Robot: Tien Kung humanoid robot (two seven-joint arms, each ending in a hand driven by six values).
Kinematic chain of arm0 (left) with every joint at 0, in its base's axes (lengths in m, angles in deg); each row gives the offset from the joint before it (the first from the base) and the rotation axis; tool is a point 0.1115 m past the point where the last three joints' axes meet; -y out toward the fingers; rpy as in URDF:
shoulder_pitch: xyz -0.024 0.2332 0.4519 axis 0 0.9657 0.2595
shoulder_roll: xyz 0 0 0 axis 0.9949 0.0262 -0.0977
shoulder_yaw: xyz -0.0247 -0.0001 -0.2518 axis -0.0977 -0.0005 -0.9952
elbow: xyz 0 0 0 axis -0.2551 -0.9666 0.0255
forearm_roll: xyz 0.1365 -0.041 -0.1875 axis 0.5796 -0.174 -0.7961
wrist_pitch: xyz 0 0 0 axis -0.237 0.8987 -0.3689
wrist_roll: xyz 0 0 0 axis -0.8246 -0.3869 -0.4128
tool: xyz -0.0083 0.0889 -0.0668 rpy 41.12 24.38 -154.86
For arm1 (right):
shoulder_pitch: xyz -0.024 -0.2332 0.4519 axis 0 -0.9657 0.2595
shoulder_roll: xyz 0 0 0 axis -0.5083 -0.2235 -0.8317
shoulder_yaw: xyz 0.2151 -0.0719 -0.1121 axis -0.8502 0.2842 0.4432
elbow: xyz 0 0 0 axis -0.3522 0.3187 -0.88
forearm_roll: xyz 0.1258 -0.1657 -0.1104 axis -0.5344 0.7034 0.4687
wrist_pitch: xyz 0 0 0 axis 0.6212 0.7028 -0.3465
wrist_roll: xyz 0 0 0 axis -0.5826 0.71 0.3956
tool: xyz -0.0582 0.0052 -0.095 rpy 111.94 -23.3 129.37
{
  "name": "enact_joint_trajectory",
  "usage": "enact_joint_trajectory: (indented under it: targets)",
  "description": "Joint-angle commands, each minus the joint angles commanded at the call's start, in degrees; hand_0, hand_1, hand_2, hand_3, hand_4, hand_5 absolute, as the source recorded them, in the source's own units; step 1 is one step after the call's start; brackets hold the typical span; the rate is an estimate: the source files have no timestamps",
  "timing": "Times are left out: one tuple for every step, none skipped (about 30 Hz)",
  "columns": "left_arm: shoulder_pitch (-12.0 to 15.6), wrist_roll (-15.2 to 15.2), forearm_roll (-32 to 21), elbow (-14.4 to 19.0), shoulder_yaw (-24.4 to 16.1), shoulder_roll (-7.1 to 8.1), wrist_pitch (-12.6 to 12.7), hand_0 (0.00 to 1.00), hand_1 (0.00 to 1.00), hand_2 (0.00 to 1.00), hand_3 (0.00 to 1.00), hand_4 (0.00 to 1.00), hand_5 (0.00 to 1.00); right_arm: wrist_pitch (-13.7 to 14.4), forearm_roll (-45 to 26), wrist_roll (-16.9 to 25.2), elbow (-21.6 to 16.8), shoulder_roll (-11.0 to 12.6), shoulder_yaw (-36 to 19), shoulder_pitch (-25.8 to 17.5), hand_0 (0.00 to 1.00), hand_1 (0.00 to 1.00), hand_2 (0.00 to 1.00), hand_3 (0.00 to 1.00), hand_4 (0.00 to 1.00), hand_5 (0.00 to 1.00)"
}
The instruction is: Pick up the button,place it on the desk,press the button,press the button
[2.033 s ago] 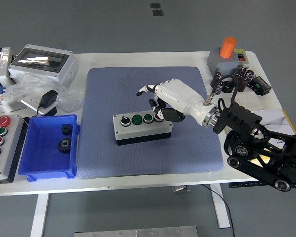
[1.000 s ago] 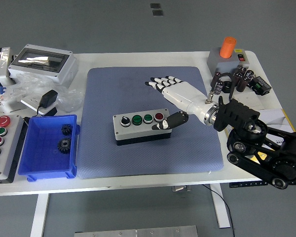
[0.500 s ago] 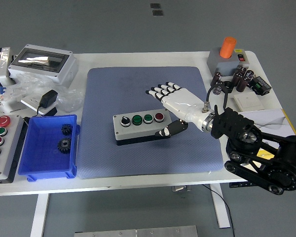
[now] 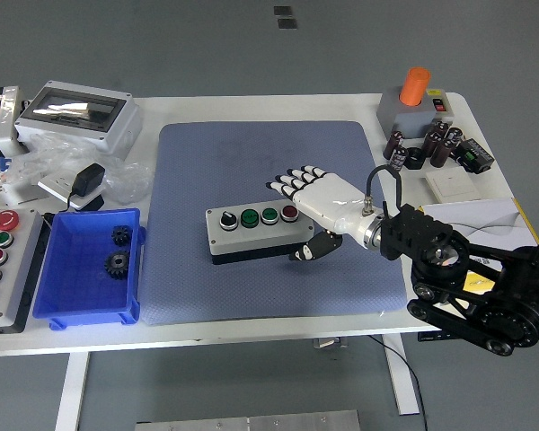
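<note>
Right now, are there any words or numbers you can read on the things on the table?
None can be read.
Orange-topped grey box: its yellow and white label is too small to read.
Grey button box: no print shows.
Button panel at the left edge: no print shows.

A grey button box (image 4: pixel 259 231) with four buttons sits on the blue mat (image 4: pixel 278 215) at the centre of the white table (image 4: pixel 251 334). The robot's right hand (image 4: pixel 319 202), fingers spread and holding nothing, hovers just beside the box's right end, thumb by its lower right corner. A blue bin (image 4: pixel 88 266) holding two gears lies left of the box
</note>
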Motion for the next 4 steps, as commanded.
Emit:
enact_joint_trajectory:
  targets:
    - [0.1,0.1,0.2,0.0,-0.2,-0.03,0.0,0.728,0.733,0.608,0.644,0.654,0.242,-0.1,-0.1,0.1,0.4,-0.2,0.6,0.3,0.981,0.998,0.998,0.998,0.998,0.404]
    - [0.2,0.1,0.4,0.0,-0.3,-0.07,0.0,0.728,0.733,0.608,0.644,0.654,0.242,-0.2,-0.1,0.1,0.8,-0.5,1.2,0.7,0.981,0.998,0.998,0.998,0.998,0.404]
    - [0.2,0.2,0.5,0.0,-0.5,-0.11,0.0,0.728,0.733,0.608,0.644,0.654,0.242,-0.2,-0.3,0.2,1.3,-0.9,1.9,1.0,0.981,0.998,0.998,0.998,0.998,0.404]
    - [0.2,0.2,0.6,0.0,-0.6,-0.15,0.0,0.728,0.733,0.608,0.644,0.654,0.242,-0.3,-0.4,0.2,1.8,-1.2,2.4,1.4,0.981,0.998,0.998,0.998,0.998,0.404]
